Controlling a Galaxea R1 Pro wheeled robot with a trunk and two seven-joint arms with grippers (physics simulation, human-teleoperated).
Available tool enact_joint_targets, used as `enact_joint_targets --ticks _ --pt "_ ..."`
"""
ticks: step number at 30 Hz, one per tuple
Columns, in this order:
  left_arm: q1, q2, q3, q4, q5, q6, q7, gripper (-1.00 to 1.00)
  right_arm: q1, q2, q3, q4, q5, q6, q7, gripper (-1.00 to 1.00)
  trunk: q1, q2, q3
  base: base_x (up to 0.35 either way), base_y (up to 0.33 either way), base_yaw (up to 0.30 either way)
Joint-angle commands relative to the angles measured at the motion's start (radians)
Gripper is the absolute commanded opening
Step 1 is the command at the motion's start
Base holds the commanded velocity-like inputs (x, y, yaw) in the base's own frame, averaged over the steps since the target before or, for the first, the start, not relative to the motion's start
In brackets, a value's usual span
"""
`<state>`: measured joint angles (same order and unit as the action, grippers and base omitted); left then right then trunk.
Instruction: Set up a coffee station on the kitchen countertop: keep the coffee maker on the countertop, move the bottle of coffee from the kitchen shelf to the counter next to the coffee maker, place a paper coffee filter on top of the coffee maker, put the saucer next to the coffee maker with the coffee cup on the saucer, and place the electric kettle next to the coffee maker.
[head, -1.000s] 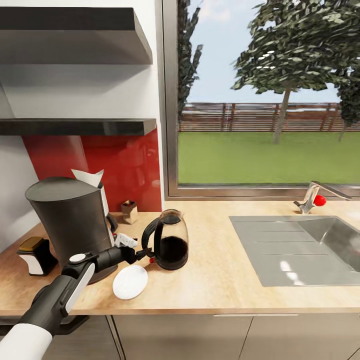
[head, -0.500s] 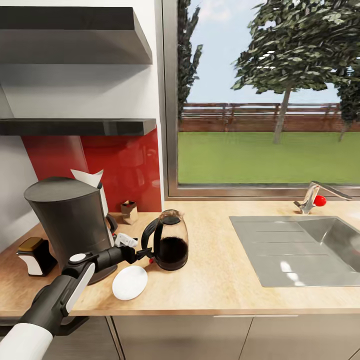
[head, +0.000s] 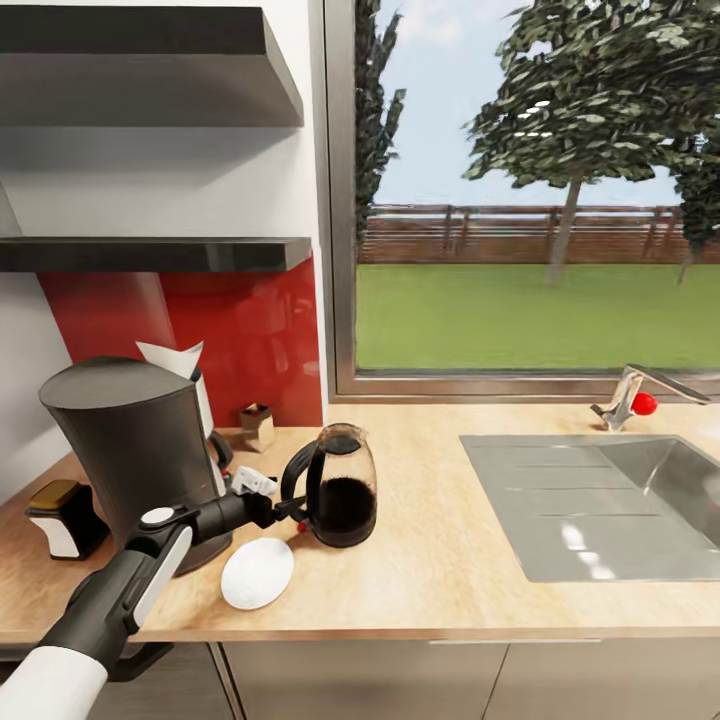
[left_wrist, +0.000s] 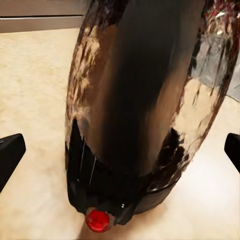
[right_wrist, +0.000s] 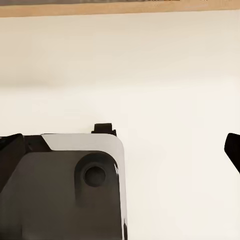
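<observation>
The dark grey coffee maker stands at the counter's left, with a white paper filter sticking up behind its top. The glass electric kettle, dark inside, stands just right of it. A white saucer lies flat in front, bare. My left gripper is at the kettle's black handle. In the left wrist view the kettle looms close, its red switch showing, and the fingertips stand wide apart: open. My right gripper is open over a pale surface.
A small brown jar sits by the red backsplash, and a black-and-white item with a gold top stands at the far left. The steel sink and tap take the counter's right. Two dark shelves hang overhead.
The head view has shifted slightly. The left arm, kettle and saucer keep their places relative to each other.
</observation>
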<state>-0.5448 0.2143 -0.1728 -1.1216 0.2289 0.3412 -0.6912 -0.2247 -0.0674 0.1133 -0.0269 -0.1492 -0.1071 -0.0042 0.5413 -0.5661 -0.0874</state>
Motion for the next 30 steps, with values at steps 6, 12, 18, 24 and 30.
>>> enact_joint_targets --ticks 6,12,18,24,30 --pt "-0.001 0.002 0.002 -0.001 0.011 0.006 0.001 1.0 -0.001 0.0 0.008 0.001 -0.01 -0.003 0.0 1.0 0.001 -0.002 -0.002 0.016 0.0 0.0" --pt "-0.001 0.001 0.002 -0.001 0.011 0.006 0.001 1.0 -0.001 0.0 0.008 0.001 -0.01 -0.003 0.0 1.0 0.001 -0.002 -0.002 0.001 0.0 0.0" --pt "-0.001 0.0 -0.004 0.0 0.01 0.007 0.001 1.0 -0.001 0.0 0.008 0.002 -0.01 -0.003 0.0 1.0 0.001 -0.002 -0.002 0.063 -0.024 0.0" --pt "-0.001 0.002 0.002 0.0 0.01 0.005 0.002 1.0 -0.001 0.0 0.008 0.002 -0.01 -0.003 0.0 1.0 0.001 -0.002 -0.002 0.028 -0.011 0.0" --pt "-0.001 0.001 -0.008 0.004 0.01 0.009 0.002 1.0 -0.001 0.0 0.008 0.002 -0.01 -0.003 0.0 1.0 0.001 -0.002 -0.002 0.001 0.0 0.0"
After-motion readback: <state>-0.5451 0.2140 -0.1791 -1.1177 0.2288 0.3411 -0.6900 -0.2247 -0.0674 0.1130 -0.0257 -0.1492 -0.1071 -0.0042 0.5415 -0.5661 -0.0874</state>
